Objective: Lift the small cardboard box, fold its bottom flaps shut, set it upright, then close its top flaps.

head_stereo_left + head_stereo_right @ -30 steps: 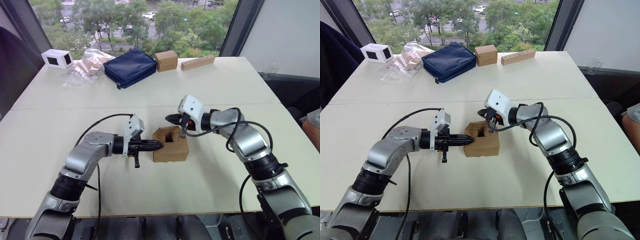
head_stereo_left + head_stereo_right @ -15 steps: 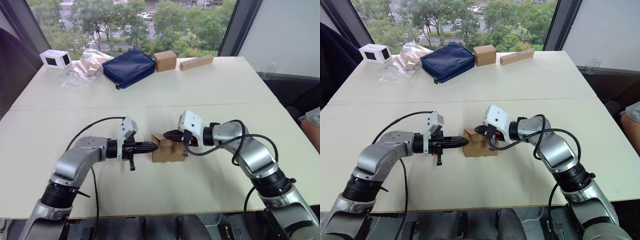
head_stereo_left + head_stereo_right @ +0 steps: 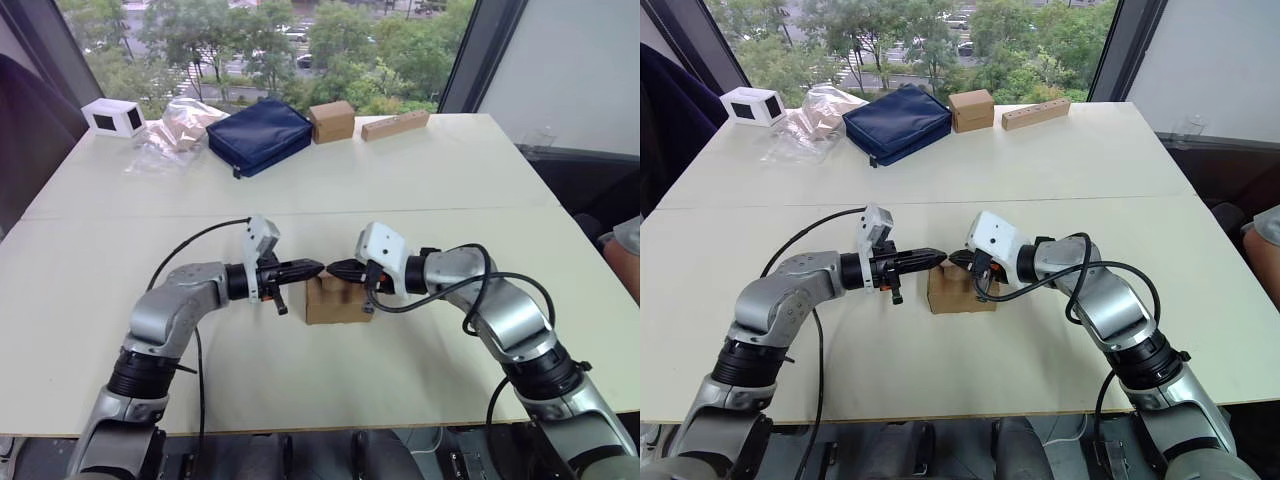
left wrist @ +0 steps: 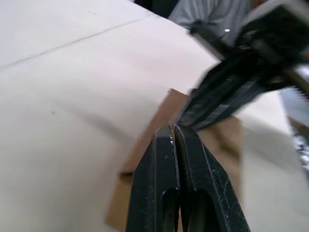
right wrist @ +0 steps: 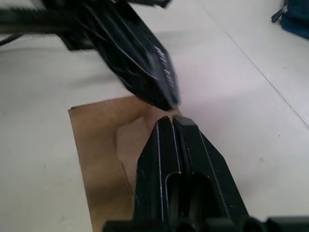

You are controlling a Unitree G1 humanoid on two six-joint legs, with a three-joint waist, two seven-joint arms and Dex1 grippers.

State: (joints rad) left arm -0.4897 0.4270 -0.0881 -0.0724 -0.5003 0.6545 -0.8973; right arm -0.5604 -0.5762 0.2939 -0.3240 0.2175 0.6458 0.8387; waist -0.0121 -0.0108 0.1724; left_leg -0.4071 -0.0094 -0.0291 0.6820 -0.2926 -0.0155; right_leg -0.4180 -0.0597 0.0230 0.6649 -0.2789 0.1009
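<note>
A pale, cream-coloured table (image 3: pixel 450 170) fills the scene, with a window and green trees beyond its far edge. Near the middle of the table, toward the front edge, sits the small cardboard box (image 3: pixel 335 303), plain brown and resting on the tabletop. Two robot arms reach in toward it from either side, and their tips meet just above the box's top. The left gripper (image 3: pixel 314 268) points to the right with its two black fingers pressed together, holding nothing. The right gripper (image 3: pixel 335 268) points to the left, its fingers also pressed together and empty. The two tips are nearly touching each other over the box's upper left edge (whether they actually make contact with each other or with the cardboard is hard to judge). In the wrist views, the box's top flaps (image 5: pixel 104 140) appear folded down mostly flat, showing a brown surface with a seam or crease running across it, right under both sets of fingers. Along the far edge of the table, well apart from the arms, lie several other things: a small white box (image 3: pixel 113 118) at the far left, a crumpled clear plastic bag (image 3: pixel 172 132) beside it, a navy pouch (image 3: pixel 259 135), a second brown cube box (image 3: pixel 332 121) just beside the pouch, and a long narrow tan box (image 3: pixel 396 125) to its right.
</note>
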